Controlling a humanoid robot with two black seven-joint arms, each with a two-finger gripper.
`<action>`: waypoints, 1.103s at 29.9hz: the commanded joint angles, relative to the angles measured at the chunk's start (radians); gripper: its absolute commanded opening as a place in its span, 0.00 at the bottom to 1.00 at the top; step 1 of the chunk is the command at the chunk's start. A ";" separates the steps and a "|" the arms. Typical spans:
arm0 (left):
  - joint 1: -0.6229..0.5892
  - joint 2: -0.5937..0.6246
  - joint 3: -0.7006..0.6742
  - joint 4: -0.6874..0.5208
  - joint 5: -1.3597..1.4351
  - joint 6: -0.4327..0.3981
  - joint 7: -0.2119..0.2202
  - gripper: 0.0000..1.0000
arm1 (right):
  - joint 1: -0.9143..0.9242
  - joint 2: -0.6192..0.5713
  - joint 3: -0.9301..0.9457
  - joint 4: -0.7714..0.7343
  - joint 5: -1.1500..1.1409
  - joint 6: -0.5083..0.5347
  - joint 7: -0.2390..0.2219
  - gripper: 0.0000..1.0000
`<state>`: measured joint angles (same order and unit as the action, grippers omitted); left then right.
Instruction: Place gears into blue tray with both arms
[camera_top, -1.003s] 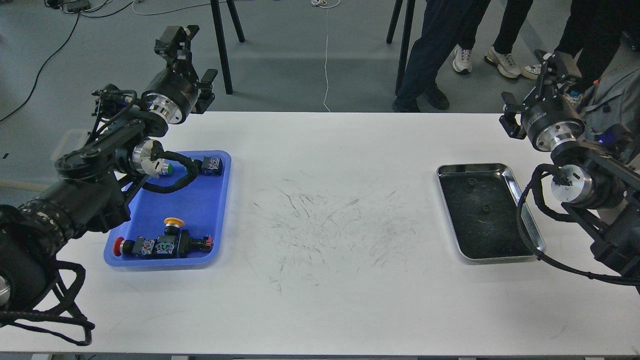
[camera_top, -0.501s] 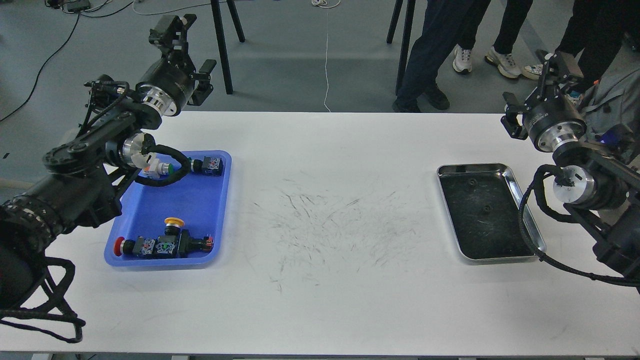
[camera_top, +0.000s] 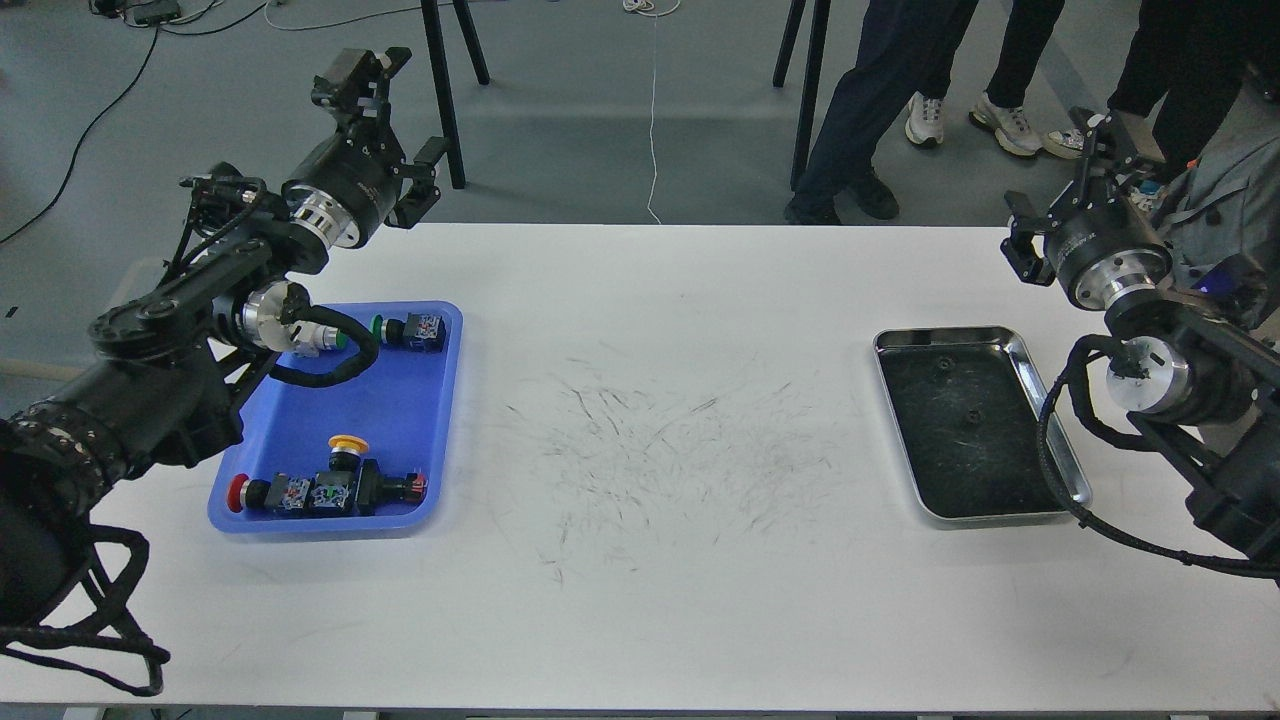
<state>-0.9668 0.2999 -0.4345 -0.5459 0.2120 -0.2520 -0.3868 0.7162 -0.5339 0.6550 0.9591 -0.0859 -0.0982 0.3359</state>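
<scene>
Before me stretches a white desk (camera_top: 640, 600), its middle scuffed with thin dark scratch marks (camera_top: 650, 450). Beyond its far edge lies a smooth grey floor (camera_top: 620, 140). Two pairs of black splayed stand legs (camera_top: 445, 90) rise from it. A thin white cable (camera_top: 652, 120) runs across the floor between them, and dark cables (camera_top: 100, 110) trail at far left. At far right stand people's legs (camera_top: 860, 110) in dark trousers, some with white sneakers (camera_top: 925, 120).
</scene>
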 joint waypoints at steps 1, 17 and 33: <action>-0.001 -0.007 -0.001 0.001 -0.002 0.005 0.003 1.00 | -0.001 0.002 0.000 -0.002 0.000 0.002 0.002 0.99; 0.008 -0.004 -0.001 0.004 -0.003 0.010 0.003 1.00 | -0.004 0.015 0.006 -0.008 0.002 0.000 0.018 0.99; 0.023 -0.001 -0.001 0.009 -0.003 0.011 0.002 1.00 | -0.008 0.006 0.003 -0.002 0.002 0.002 0.015 0.99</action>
<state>-0.9477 0.2996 -0.4354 -0.5370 0.2086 -0.2406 -0.3838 0.7088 -0.5232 0.6591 0.9539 -0.0843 -0.0966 0.3529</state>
